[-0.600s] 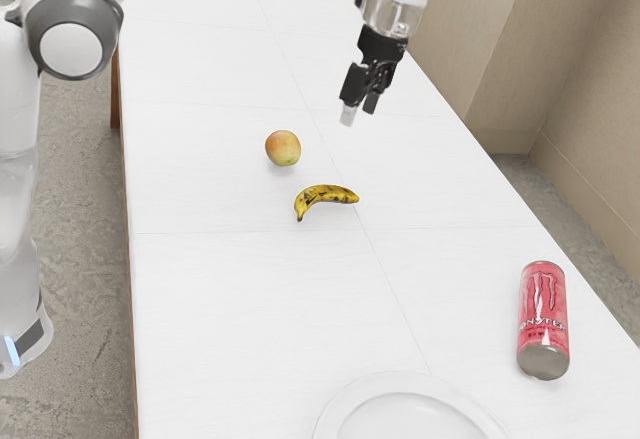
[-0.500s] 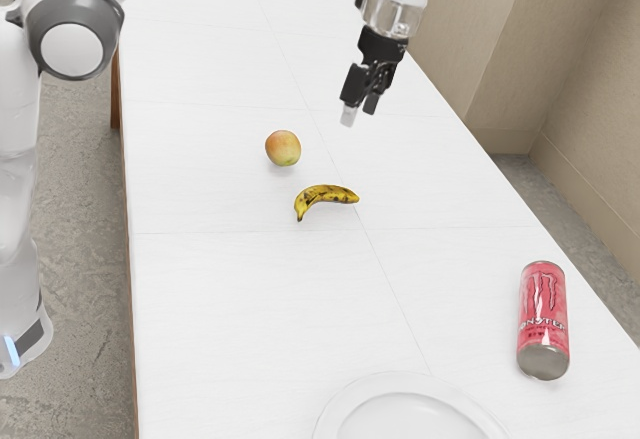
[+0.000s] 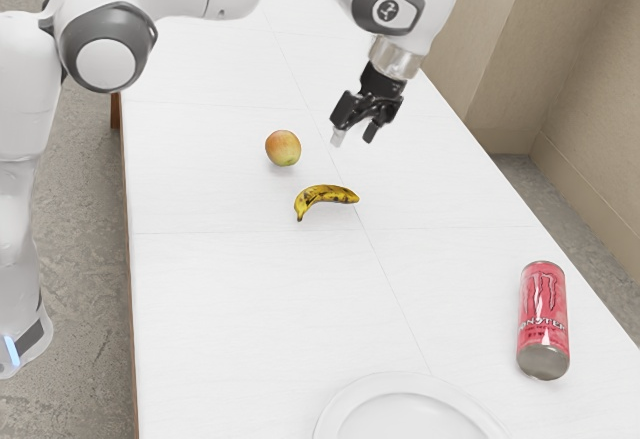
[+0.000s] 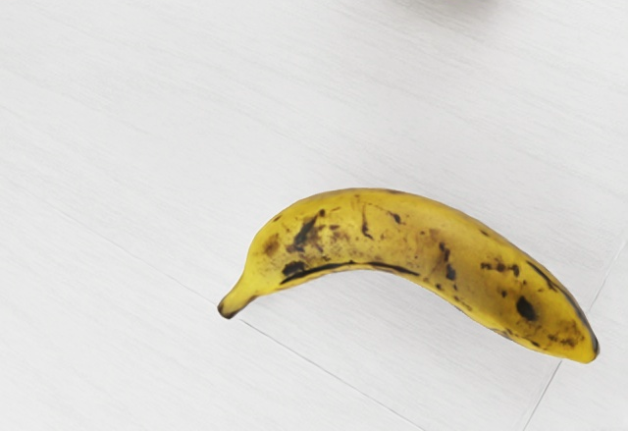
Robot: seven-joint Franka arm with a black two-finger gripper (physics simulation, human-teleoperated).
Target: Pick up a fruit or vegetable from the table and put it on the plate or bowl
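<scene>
Exterior view | gripper (image 3: 353, 137) hovered empty, fingers spread, just beyond banana (image 3: 325, 198) | banana, round fruit (image 3: 283, 147) lay on table (image 3: 220, 289) | near plate (image 3: 345, 399) bare | grasp, carry, placing all undone

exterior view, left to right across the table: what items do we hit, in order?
Round fruit → banana → red can.

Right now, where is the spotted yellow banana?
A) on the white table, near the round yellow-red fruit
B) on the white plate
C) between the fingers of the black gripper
A: the banana lies on the table, near the fruit but not touching it; the gripper hangs open in the air, empty.
</scene>
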